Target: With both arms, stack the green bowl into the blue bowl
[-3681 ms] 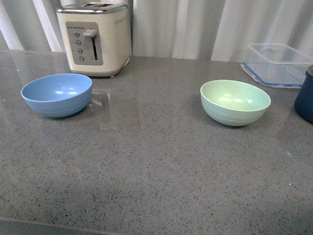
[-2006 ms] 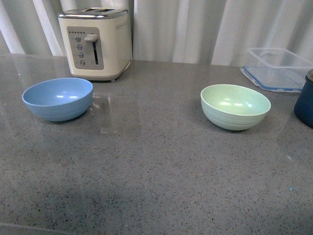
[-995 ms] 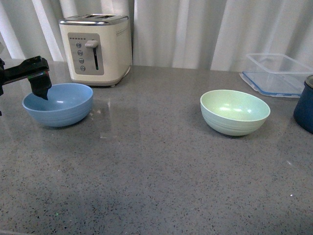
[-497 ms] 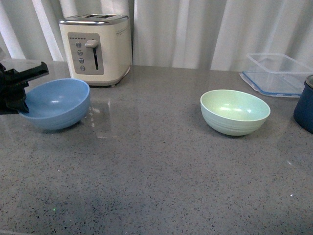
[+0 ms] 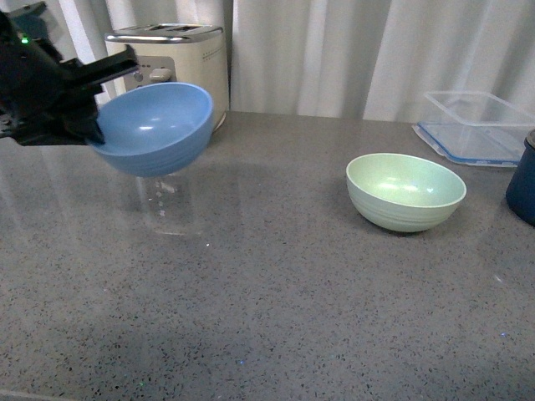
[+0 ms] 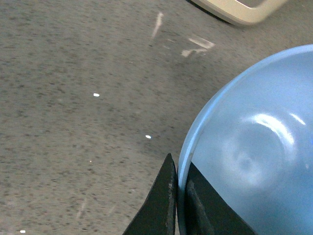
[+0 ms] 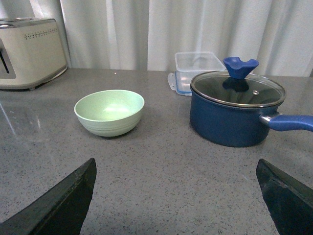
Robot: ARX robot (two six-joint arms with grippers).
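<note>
The grey speckled stone table (image 5: 267, 292) carries a pale mint-green round plastic bowl (image 5: 406, 192), upright, on its right half. At the back left stands a cream toaster with a metal top (image 5: 201, 54). At the back right sits a clear rectangular plastic container (image 5: 472, 117), with a dark navy lidded pot (image 7: 234, 112) near it at the right edge.

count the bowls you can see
2. The blue bowl is held above the counter, its rim clamped in the left pincer, in front of the toaster. The green bowl sits on the counter to the right, near the navy pot. None seem hidden.
</note>
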